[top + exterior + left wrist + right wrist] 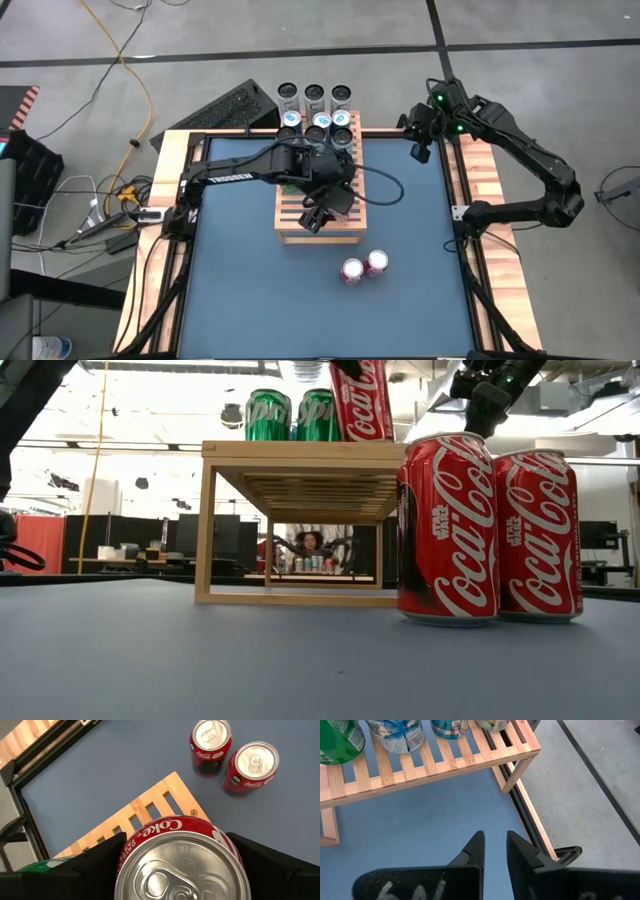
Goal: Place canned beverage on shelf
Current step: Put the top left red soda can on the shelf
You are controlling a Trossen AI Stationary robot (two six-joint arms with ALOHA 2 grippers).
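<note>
Held can: red Coca-Cola can [182,865], lid filling the left wrist view, upright between the dark fingers [95,862] of the left pincer [322,215]; clamped on both flanks.
Left pincer: over the near end of the shelf [348,232]; can bottom hidden by the frame edge in the low view, so contact with the slats cannot be told.
Shelf: light-brown slatted wooden rack [300,452] on the blue table mat [240,290]; bare slats directly under and ahead of the pincer.
Step in hand: judged as carrying or lowering the can onto the shelf, release not yet made.
Next move: judged to call for setting the can flat across the slats, well inside the corner, then spreading the fingers and lifting straight up.
Beyond the pincer, on the shelf: two green soda cans [293,415]; pale blue-patterned cans [395,732] at the far end.
On the far end of the shelf: three dark-lidded cans [314,97] in a row, beside a black keyboard [222,108].
Below the pincer, on the mat: two more Coca-Cola cans [364,267], touching, near the shelf's near corner, awaiting their turn.
In the way: green cans close behind the drop spot; shelf edge close in front; a tilted landing on a slat gap could tip the can.
Right pincer: [494,847] idle above the mat near the table's far right corner; fingers a narrow gap apart, holding nothing.
</note>
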